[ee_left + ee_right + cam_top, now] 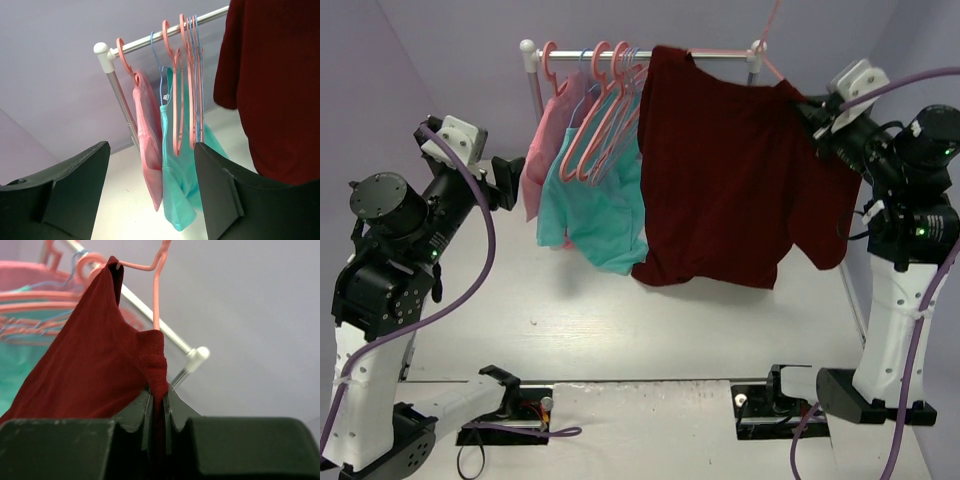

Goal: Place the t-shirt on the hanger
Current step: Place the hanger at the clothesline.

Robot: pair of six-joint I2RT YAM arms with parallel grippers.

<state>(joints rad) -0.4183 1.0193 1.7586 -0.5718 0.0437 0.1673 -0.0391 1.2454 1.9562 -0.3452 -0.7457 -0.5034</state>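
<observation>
My left end effector (pixel 150 165) hangs apart, empty, near the pink top (pixel 147 150) and teal top (pixel 182 195). The t-shirt (pixel 720 180) drapes in front of the rail (pixel 150 42), with the hanger (pixel 156 290) showing at its top edge. My right end effector (pixel 157 405) is clamped on the t-shirt's shoulder cloth. I'd ease that cloth over the hanger's end without tugging. No writing is legible.

The top external camera looks down from above the near edge of the tabletop (pixel 620 300) toward its far edge. The left wrist camera looks up past the left gripper (pixel 151 150) at the left end of the rail (pixel 142 41). The right wrist camera sits close against the t-shirt (pixel 90 375) at the rail's right end. All three views share the rail.
</observation>
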